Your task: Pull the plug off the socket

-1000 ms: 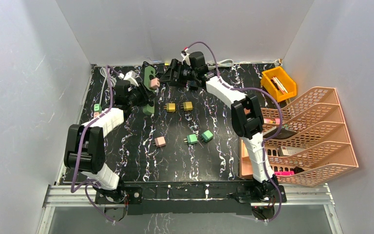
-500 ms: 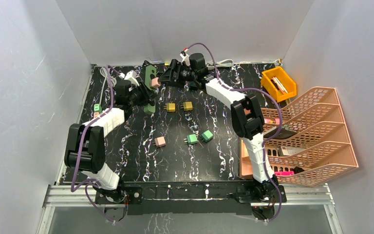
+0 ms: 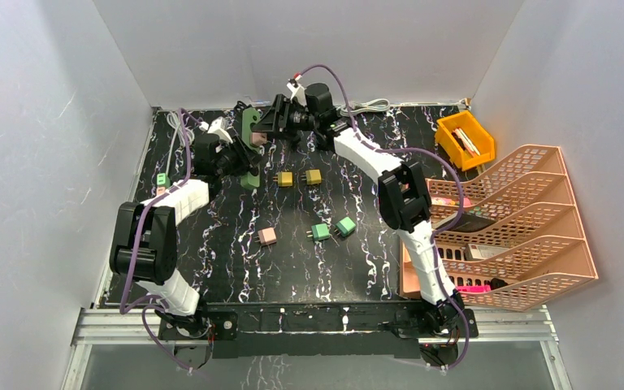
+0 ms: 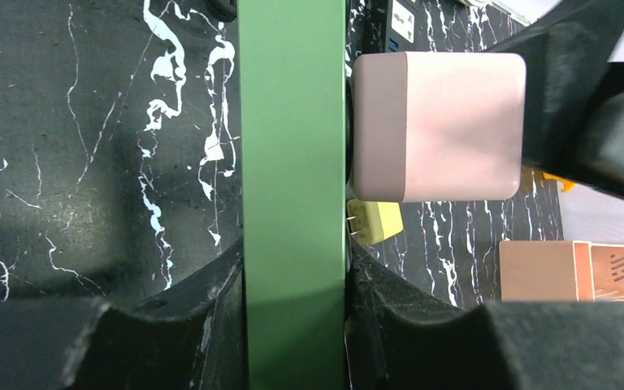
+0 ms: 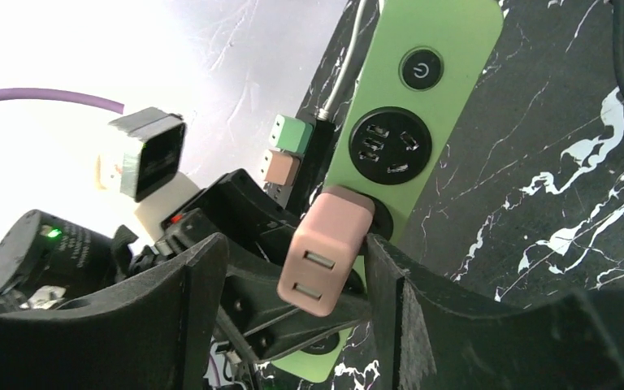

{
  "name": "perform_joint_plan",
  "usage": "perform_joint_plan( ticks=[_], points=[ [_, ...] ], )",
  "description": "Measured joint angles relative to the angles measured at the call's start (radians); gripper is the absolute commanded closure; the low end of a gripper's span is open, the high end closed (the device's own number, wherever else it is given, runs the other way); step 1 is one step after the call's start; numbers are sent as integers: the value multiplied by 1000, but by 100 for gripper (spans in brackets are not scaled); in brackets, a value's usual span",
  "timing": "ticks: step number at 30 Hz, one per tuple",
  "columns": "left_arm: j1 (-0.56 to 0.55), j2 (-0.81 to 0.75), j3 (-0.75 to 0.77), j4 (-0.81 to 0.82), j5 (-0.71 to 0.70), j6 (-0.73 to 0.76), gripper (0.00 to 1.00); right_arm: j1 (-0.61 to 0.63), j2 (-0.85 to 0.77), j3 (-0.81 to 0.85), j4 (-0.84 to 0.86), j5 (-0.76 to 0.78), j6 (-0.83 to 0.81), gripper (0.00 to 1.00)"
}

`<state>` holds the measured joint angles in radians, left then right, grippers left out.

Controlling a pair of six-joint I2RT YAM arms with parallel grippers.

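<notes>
Illumination is even and diffuse from above; shadows on the table are soft. The right wrist view overexposes the white wall. The left wrist view renders the close socket strip slightly soft.

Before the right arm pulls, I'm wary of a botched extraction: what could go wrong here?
1. The right gripper straddles the pink plug with a gap on one side; pulling before it closes would likely slip off.
2. The left gripper clamps the green power strip only across its thickness, so a hard or angled pull may twist it loose.
</notes>
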<state>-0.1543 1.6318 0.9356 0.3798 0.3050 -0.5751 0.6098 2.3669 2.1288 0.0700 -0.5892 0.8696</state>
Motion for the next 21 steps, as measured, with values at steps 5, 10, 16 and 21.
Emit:
perform_joint_plan(
  ticks=[5,10,16,21],
  points=[
    [-8,0,0,-1,2,7,100,16,49,42,-51,-6,-6,31],
    [-9,1,0,-13,-8,15,100,33,73,85,-112,-8,-34,56],
    [-12,7,0,-11,-13,28,100,28,79,95,-187,14,-46,100],
    [-12,10,0,-17,-14,38,100,29,79,95,-198,15,-63,100]
  ],
)
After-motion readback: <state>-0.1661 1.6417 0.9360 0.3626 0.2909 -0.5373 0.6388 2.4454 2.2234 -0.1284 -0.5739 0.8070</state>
